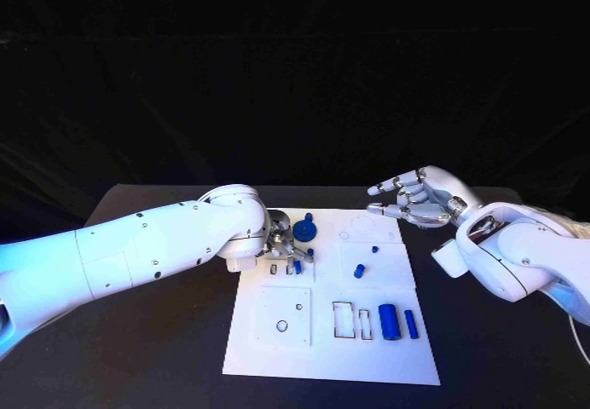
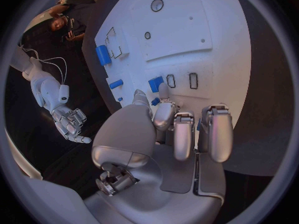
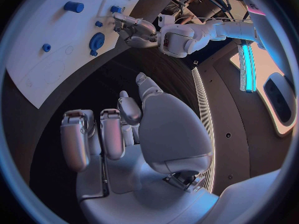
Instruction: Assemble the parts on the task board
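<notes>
Left hand [image 1: 280,247] is at the far left part of the board [image 1: 369,362], fingers down among small blue parts [image 1: 297,267]; whether it pinches one I cannot tell. Right hand [image 1: 418,198], released, hovers off the far right corner, so the left is nearer.

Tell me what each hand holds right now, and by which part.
The right hand holds nothing, hovering with fingers apart. The left hand is down among the small blue parts; whether it grips one cannot be told.

The black table [image 1: 147,341] carries the white task board [image 1: 332,358], lying flat at its middle
</notes>
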`<action>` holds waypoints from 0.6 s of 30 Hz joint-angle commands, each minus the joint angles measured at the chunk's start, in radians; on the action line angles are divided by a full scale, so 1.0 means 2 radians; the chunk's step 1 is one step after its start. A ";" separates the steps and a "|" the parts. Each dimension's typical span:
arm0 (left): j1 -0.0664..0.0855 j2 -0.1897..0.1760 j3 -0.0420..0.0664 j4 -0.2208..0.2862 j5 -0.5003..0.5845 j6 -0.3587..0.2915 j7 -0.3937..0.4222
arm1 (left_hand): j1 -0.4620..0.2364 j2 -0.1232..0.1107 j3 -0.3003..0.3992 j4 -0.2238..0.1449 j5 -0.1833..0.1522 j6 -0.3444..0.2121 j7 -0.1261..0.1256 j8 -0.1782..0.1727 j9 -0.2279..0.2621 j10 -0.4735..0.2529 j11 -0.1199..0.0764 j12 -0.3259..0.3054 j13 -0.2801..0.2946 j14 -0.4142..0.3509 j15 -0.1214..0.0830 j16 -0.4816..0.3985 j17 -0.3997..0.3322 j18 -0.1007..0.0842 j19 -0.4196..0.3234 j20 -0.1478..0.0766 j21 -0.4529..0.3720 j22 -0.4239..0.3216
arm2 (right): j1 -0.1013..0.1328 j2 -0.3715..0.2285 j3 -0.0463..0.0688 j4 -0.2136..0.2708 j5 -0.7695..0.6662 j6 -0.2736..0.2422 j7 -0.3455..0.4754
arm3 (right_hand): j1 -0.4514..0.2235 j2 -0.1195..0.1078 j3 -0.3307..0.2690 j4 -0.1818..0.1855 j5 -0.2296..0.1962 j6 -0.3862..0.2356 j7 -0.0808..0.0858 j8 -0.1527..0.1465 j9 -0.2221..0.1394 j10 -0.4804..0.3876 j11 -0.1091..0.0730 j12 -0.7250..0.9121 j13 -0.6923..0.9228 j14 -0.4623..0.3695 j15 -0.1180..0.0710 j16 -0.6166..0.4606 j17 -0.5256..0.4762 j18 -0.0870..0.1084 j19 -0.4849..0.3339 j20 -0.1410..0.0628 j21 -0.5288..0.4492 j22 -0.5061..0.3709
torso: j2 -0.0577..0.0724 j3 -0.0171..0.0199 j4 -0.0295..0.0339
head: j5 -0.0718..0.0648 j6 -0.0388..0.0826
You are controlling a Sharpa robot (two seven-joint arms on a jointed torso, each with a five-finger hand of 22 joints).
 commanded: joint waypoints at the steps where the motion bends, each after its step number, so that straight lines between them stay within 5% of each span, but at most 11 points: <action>1: 0.001 0.004 -0.001 -0.003 -0.004 0.019 -0.032 | -0.002 0.003 -0.001 -0.001 0.001 -0.004 0.001 0.003 0.001 0.003 0.000 0.003 0.000 0.053 -0.005 0.002 0.132 -0.006 0.022 -0.001 0.003 0.070 | 0.000 0.001 0.000 -0.001 -0.007 0.008 -0.002 | 0.002 0.002 -0.003 0.001 0.004 0.003 0.000 0.002 0.001 -0.002 -0.002 0.000 -0.001 0.028 0.001 -0.004 0.017 0.006 0.000 0.001 -0.003 0.066 | 0.000 -0.0001 0.0005 | 0.000 -0.001; 18: 0.000 0.011 -0.002 -0.010 -0.005 0.030 -0.033 | 0.028 0.010 0.008 -0.007 0.008 -0.012 0.000 0.010 0.020 0.003 -0.001 0.005 0.004 0.053 -0.005 0.002 0.132 -0.006 0.022 -0.002 0.004 0.072 | 0.000 0.003 0.000 -0.003 -0.009 0.011 -0.004 | 0.002 0.002 -0.003 0.001 0.004 0.003 0.000 0.002 0.001 -0.002 -0.002 0.000 -0.001 0.028 0.001 -0.004 0.017 0.006 0.000 0.001 -0.003 0.066 | 0.000 -0.0002 0.0005 | 0.000 -0.004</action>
